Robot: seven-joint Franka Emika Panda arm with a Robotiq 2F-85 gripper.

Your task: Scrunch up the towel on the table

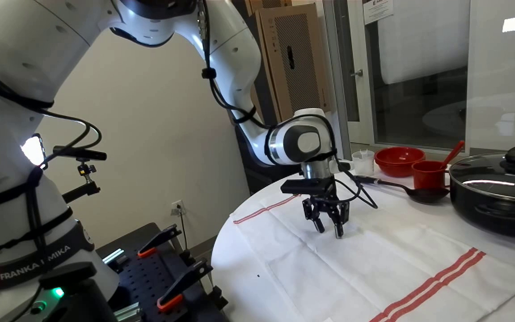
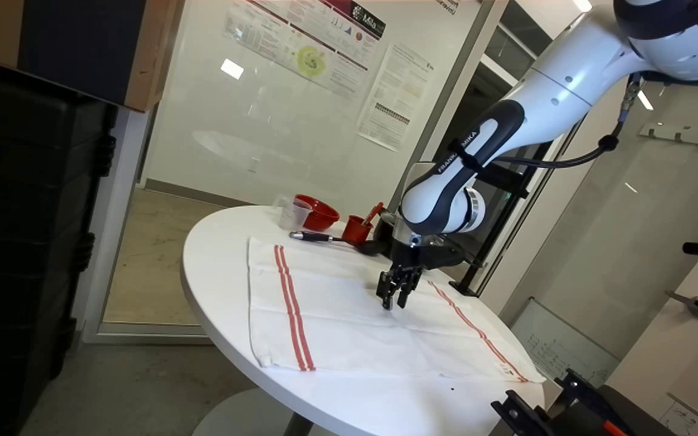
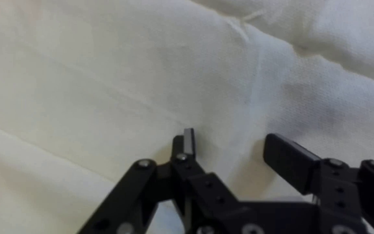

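The towel [image 2: 349, 327] lay spread nearly flat over the round white worktop [image 1: 235, 268], with fold creases running across it and red stripes [image 1: 432, 281] near two opposite ends. The arm [image 1: 235, 67] reached over the middle of the towel, and the jaws pointed downward there, standing apart with a plain gap between them; in the wrist view white fabric showed lying through that gap, and they had hold of nothing. Whether their tips touched the towel, I could not tell. Alongside the towel, on the same worktop, stood a black pot [image 1: 492, 217] with its glass lid [image 1: 476, 179] on, a red cup [image 1: 426, 175] with a red handle [image 1: 454, 153] slanting up out of it, some red bowls [image 1: 399, 162], and a clear plastic cup [image 1: 364, 164] just beside the bowls. A black serving spoon [image 1: 426, 195] lay between the red cup and the towel, its broad end near the pot. A small dark speck [image 1: 258, 275] showed on the worktop near the towel's edge.
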